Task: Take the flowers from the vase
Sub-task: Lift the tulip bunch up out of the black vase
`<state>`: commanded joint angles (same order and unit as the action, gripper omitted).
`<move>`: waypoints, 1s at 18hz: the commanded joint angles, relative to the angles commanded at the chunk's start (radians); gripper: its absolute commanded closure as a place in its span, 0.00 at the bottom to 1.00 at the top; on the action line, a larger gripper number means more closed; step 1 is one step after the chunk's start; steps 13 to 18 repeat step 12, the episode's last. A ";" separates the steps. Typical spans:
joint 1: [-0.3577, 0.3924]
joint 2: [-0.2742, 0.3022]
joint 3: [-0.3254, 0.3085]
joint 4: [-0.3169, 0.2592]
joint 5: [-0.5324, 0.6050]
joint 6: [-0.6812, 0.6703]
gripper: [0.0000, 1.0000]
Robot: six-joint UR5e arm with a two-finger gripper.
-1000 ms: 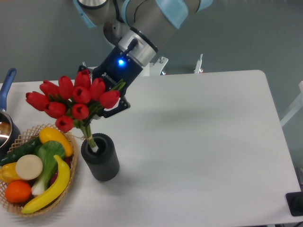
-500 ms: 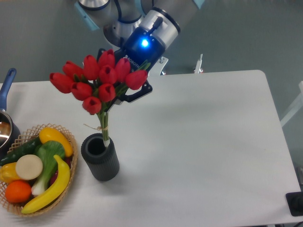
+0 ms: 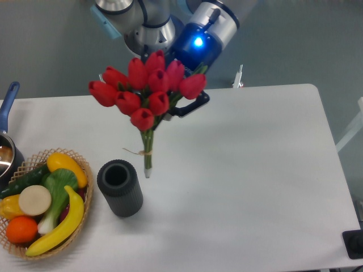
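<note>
The flowers [image 3: 148, 90], a bunch of red tulips on green stems tied with thin string, hang in the air above the table. Their stem ends [image 3: 147, 170] are clear of the vase and just right of its mouth. My gripper [image 3: 180, 105] is shut on the bunch just below the blooms, its fingers mostly hidden behind the tulips. The vase [image 3: 119, 187], a short dark ribbed cylinder, stands upright on the white table with its mouth open and empty.
A wicker basket [image 3: 85, 187] of colourful fruit and vegetables sits at the front left, beside the vase. A blue-handled pot [image 3: 8, 102] is at the left edge. A black object [image 3: 354, 243] sits at the front right corner.
The gripper has risen and moved right with the flowers. The stems have come fully out of the vase. The vase has stayed in place.
</note>
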<state>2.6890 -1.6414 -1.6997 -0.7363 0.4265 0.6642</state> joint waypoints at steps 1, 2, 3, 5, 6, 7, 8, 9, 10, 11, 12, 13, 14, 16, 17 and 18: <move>0.002 -0.002 0.000 0.000 0.000 0.002 0.59; 0.006 -0.002 -0.002 0.000 0.000 0.005 0.59; 0.014 -0.002 -0.002 0.002 -0.002 0.008 0.59; 0.025 0.000 -0.011 0.002 -0.006 0.008 0.59; 0.025 0.000 -0.012 0.002 -0.006 0.008 0.59; 0.025 0.000 -0.014 0.002 -0.006 0.006 0.59; 0.025 0.000 -0.015 0.002 -0.006 0.006 0.59; 0.025 0.000 -0.015 0.002 -0.006 0.006 0.59; 0.025 0.000 -0.015 0.000 -0.006 0.006 0.59; 0.025 0.000 -0.015 0.000 -0.006 0.006 0.59; 0.025 0.000 -0.015 0.000 -0.006 0.006 0.59; 0.025 0.000 -0.015 0.000 -0.006 0.006 0.59; 0.025 0.000 -0.015 0.000 -0.006 0.006 0.59; 0.025 0.000 -0.015 0.000 -0.006 0.006 0.59; 0.025 0.000 -0.015 0.000 -0.006 0.006 0.59; 0.025 0.000 -0.015 0.000 -0.006 0.006 0.59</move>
